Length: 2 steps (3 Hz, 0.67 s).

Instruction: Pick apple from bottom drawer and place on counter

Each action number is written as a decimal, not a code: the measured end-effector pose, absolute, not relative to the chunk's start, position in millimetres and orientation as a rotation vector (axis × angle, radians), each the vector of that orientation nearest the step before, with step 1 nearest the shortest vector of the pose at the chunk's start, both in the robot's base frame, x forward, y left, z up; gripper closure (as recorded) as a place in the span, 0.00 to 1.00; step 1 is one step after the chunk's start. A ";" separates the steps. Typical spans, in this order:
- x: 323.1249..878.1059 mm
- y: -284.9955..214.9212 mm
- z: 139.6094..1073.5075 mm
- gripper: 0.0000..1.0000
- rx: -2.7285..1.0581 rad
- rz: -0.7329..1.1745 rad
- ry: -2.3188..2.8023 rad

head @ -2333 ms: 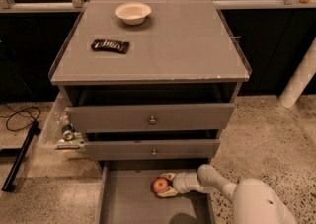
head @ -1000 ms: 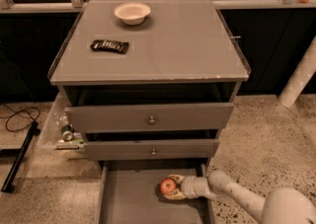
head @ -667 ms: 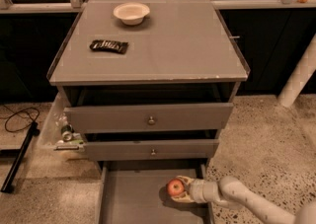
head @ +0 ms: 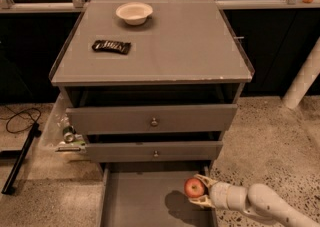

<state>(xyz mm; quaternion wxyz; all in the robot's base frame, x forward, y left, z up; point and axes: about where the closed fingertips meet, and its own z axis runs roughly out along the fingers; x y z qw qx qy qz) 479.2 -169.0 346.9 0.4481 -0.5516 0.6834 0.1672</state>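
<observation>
- While the hand (head: 196, 189) is reaching in from the lower right on its pale arm (head: 260, 205), its two fingers are clamping the apple (head: 193, 187), one above and one below, so the fruit is sitting at the hand's left-pointing tip.
- The apple is hanging over the right side of the bottom drawer (head: 135, 201), near the right wall. A shadow (head: 176, 205) is falling on the drawer's grey base to its lower left, and I am judging from this that the fruit is off the floor.
- Two knobbed drawer fronts (head: 152, 118) are standing behind and above the apple, between it and the tabletop (head: 185, 46).
- The tabletop is lying up and away from the hand, slightly leftward. The coming move is, in my judgement, calling for a rise past those fronts and the front rim before any travel inward.
- A dark wrapped bar (head: 111, 46) and a white bowl (head: 134, 12) are occupying the tabletop's left and far-left, well apart from the right half.
</observation>
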 end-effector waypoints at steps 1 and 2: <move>468.6 -175.2 416.5 1.00 -1.421 0.308 1.683; 457.1 -171.3 449.2 1.00 -1.500 0.226 1.757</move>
